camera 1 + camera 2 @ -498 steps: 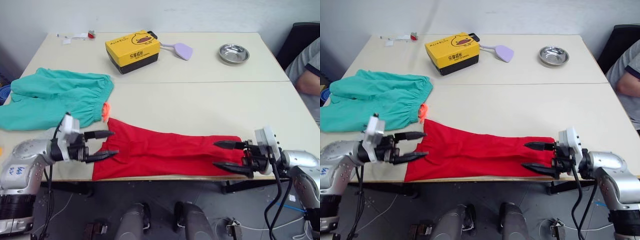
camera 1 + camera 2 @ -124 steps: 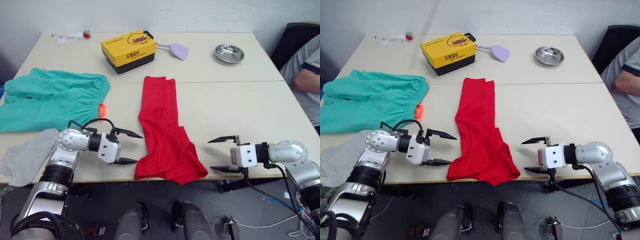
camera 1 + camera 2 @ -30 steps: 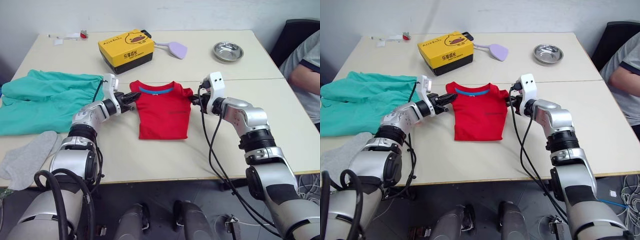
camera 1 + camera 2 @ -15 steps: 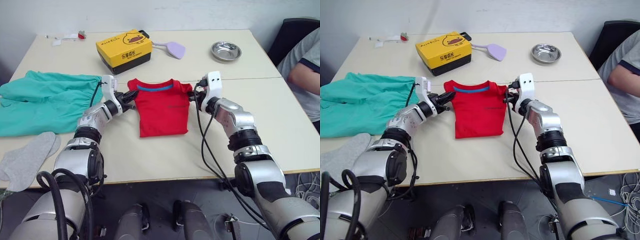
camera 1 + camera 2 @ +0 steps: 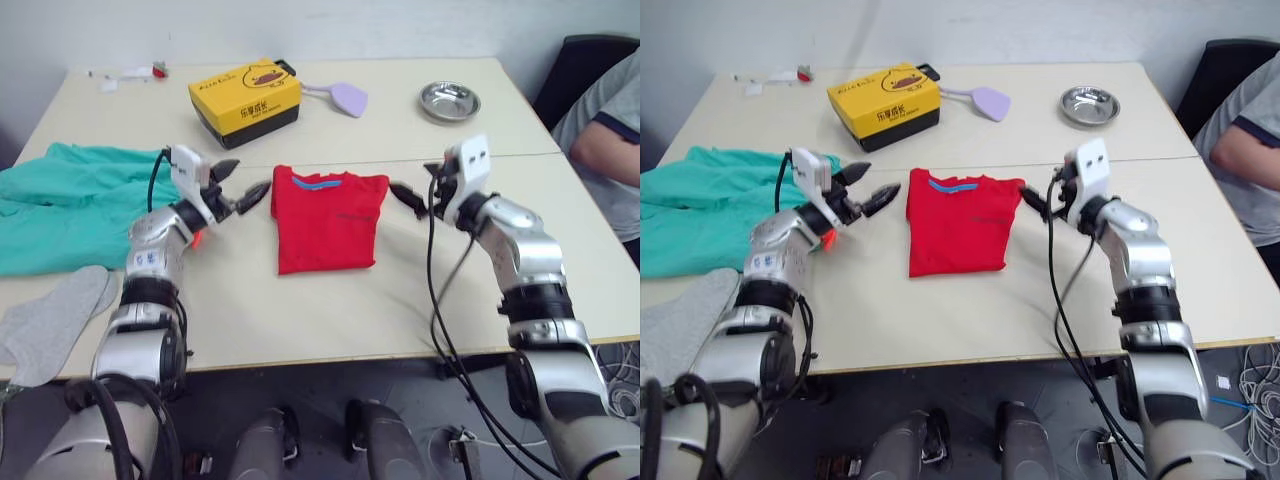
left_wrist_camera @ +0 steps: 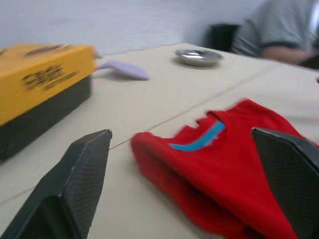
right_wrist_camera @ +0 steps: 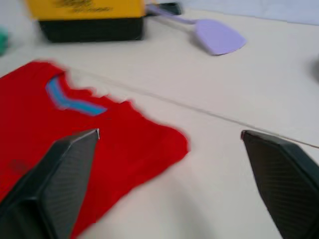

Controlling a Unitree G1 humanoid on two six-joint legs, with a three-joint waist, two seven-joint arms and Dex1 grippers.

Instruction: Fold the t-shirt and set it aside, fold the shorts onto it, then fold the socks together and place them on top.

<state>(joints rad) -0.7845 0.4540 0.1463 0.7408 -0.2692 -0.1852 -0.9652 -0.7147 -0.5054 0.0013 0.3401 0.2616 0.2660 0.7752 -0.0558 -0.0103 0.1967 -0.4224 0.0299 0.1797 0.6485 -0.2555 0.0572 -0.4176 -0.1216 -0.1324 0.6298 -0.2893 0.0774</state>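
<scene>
The red t-shirt (image 5: 328, 220) lies folded into a small rectangle at the table's middle, blue collar strip facing the far side. My left gripper (image 5: 238, 180) hovers open just left of its collar corner, holding nothing. On the other side, my right gripper (image 5: 410, 195) is open too, a little off the shirt's right shoulder. The left wrist view shows the shirt (image 6: 214, 164) between wide-apart fingers (image 6: 75, 189). The teal shorts (image 5: 70, 200) lie spread at the left. Two grey socks (image 5: 45, 325), overlapping, rest at the near left edge.
A yellow box (image 5: 245, 100), a purple spatula (image 5: 345, 97) and a metal bowl (image 5: 449, 101) sit along the far half of the table. A seated person's arm (image 5: 610, 130) is at the right edge. Bare tabletop lies in front of the shirt.
Both grippers have let go of the shirt's shoulders, opened and drawn outward, away from it. The shirt stays folded where it was set.
</scene>
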